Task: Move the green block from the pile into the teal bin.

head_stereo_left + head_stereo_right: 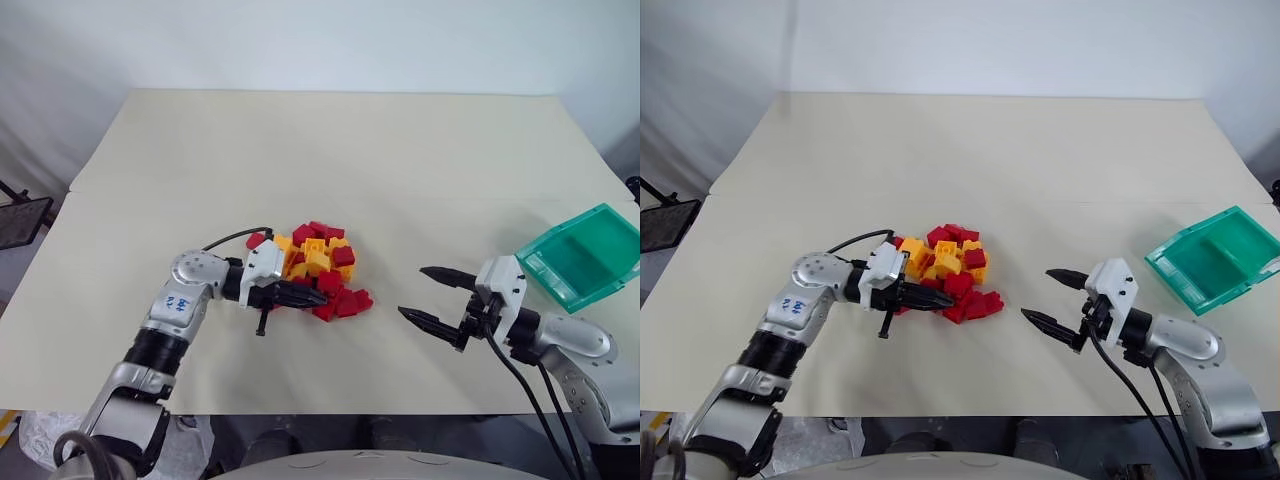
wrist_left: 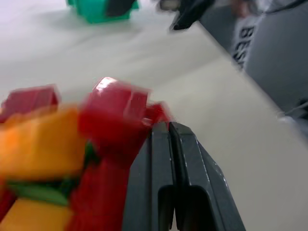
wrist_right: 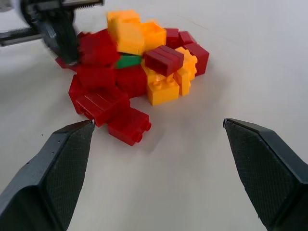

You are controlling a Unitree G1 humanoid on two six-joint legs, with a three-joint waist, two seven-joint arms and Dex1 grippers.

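The pile (image 1: 318, 262) of red and yellow bricks lies mid-table. The green block (image 3: 127, 61) sits low inside it, wedged between red and yellow bricks, and appears as a green sliver (image 2: 38, 191) in the left wrist view. My left gripper (image 1: 315, 297) is shut with nothing between its fingers (image 2: 168, 144). It lies nearly level, its tips pressed against red bricks at the pile's near-left side. My right gripper (image 1: 412, 292) stands open to the right of the pile, pointing toward it and apart from it. The teal bin (image 1: 1170, 285) rests at the table's right edge.
The cream table (image 1: 330, 150) stretches wide behind the pile. Its front edge runs just below both arms. A few red bricks (image 3: 126, 126) lie loose on the pile's side nearest the right gripper. A dark stand (image 1: 20, 222) sits off the table's left side.
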